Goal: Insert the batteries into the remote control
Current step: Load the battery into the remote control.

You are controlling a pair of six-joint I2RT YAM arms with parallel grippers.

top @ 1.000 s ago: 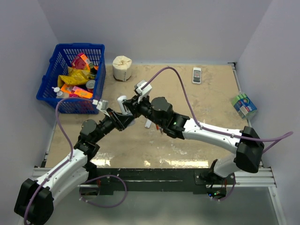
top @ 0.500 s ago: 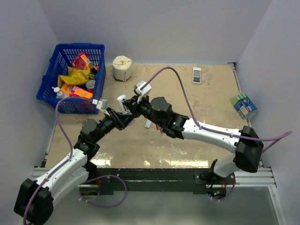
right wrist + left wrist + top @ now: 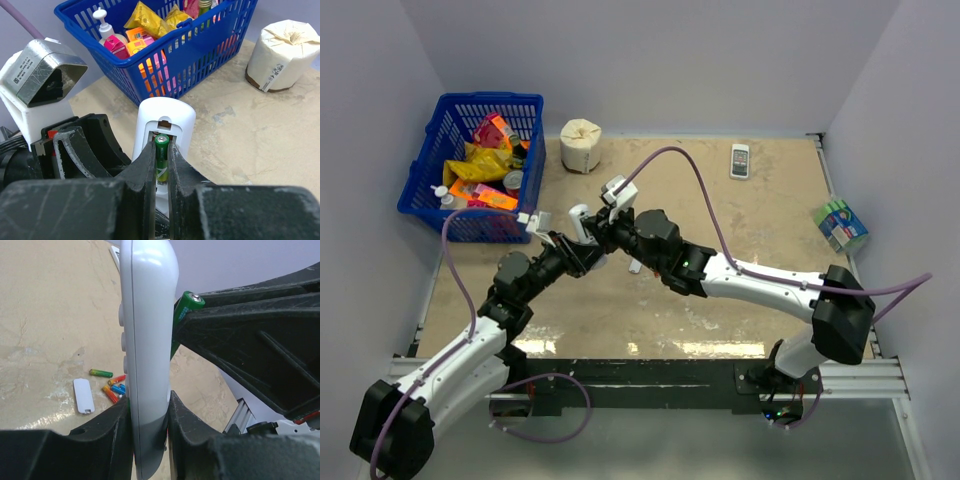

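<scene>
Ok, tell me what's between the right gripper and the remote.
A green battery, pinched in the right gripper and poised at the remote's open compartment. The right wrist view shows it best.

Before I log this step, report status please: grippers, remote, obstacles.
Left gripper shut on slim silver-white remote. Right gripper shut on green cylindrical battery, at open back compartment. Nothing visibly between them.

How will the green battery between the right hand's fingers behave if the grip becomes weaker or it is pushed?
The green battery is a smooth round cylinder, so it would probably slip if the right hand relaxes. It looks stiff, so pressing it into the remote control should not bend it. On the flat table it would likely roll.
</scene>
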